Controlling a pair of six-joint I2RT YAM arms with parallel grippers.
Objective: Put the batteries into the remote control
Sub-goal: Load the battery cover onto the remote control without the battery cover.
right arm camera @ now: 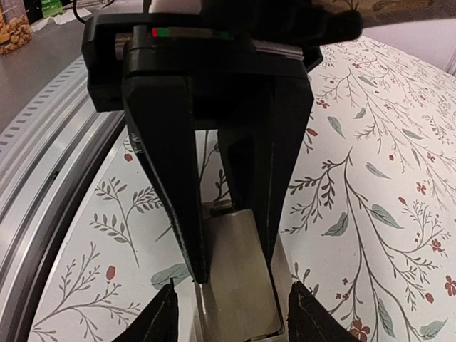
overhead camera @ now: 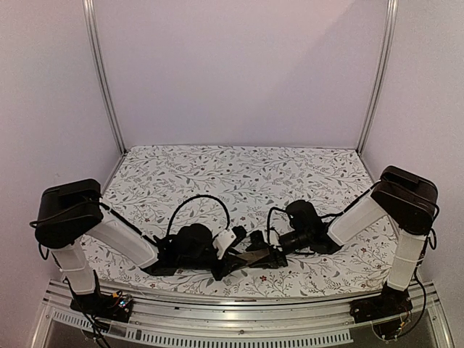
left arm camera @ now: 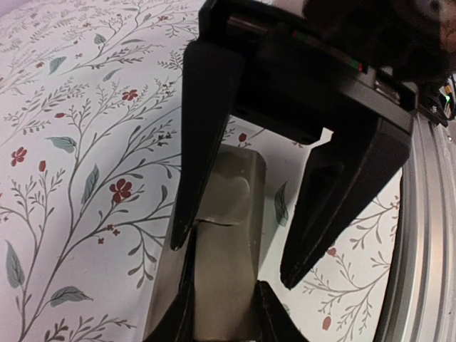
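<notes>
The remote control (left arm camera: 229, 189) lies tan-grey back up on the floral cloth, a seam crossing its back. My left gripper (left arm camera: 222, 286) is shut on its sides at one end. From the opposite end my right gripper (left arm camera: 235, 262) straddles the same bar, jaws open. One fingertip (left arm camera: 184, 226) overlaps its edge and the other stands apart. In the right wrist view the remote control (right arm camera: 242, 299) shows a flat tan-grey panel between the left gripper (right arm camera: 235, 263) and my right gripper (right arm camera: 232, 286). From above, both grippers (overhead camera: 235, 254) (overhead camera: 270, 255) meet near the front edge and partly hide the remote. No batteries are visible.
The floral cloth (overhead camera: 239, 174) covers the table. A ridged metal rail (left arm camera: 427, 214) (right arm camera: 43, 149) runs along the near edge, close to both grippers. Black cables (overhead camera: 199, 203) loop over the arms. Upright frame posts (overhead camera: 101, 80) stand at the back corners.
</notes>
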